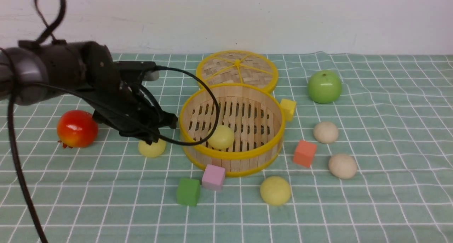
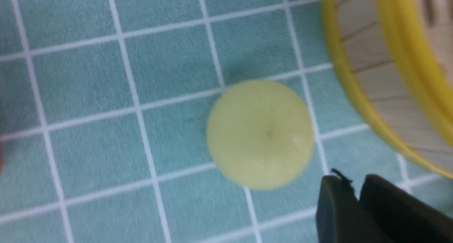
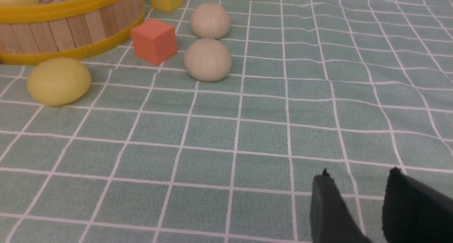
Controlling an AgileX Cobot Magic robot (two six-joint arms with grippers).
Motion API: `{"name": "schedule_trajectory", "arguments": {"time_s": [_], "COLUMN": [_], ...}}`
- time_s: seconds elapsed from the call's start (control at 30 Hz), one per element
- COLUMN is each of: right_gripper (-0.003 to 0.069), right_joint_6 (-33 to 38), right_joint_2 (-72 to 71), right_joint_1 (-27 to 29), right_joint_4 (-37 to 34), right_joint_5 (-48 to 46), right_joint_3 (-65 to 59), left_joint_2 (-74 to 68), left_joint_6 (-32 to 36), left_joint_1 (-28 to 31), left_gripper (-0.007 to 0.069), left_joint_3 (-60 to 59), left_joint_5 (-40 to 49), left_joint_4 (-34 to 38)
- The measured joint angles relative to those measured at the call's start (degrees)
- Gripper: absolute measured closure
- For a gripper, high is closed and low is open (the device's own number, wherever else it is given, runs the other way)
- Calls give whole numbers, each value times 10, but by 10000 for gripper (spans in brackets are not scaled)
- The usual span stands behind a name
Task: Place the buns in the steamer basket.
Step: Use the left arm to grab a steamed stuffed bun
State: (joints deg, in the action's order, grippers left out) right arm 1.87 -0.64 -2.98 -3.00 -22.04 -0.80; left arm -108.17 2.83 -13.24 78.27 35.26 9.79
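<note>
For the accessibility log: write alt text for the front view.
The left gripper hangs over a pale yellow bun on green checked cloth, beside a bamboo steamer basket holding one yellow bun. A third yellow bun, two beige buns, four coloured cubes, a green apple, a red fruit and the woven lid lie around the basket.

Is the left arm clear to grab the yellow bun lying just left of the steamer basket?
Probably yes. The left tool hangs just above that yellow bun, which lies alone on the cloth, apart from the steamer basket; nothing sits between them.
</note>
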Motion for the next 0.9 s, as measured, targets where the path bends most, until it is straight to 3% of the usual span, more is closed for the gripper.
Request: {"name": "schedule_trajectory", "arguments": {"time_s": [0.17,0.33,0.73,0.83,0.9], "right_gripper": [419,419,419,419,419], "right_joint_6": [0,0,0,0,0], "right_joint_2": [0,0,0,0,0], "right_joint_1": [0,0,0,0,0], "right_joint_4": [-1,-1,-1,0,0], "right_joint_5": [0,0,0,0,0], "right_joint_3": [0,0,0,0,0], "left_joint_2": [-11,-15,-55,-57,-60], "left_joint_6": [-4,-6,-6,-6,-7], "left_joint_1": [0,0,0,0,0], "left_gripper": [386,340,342,365,421], "left_joint_3": [0,0,0,0,0], "left_joint_5": [-46,-73,-107,-112,-110], "left_joint_4": [-29,-34,-77,-77,-77]}}
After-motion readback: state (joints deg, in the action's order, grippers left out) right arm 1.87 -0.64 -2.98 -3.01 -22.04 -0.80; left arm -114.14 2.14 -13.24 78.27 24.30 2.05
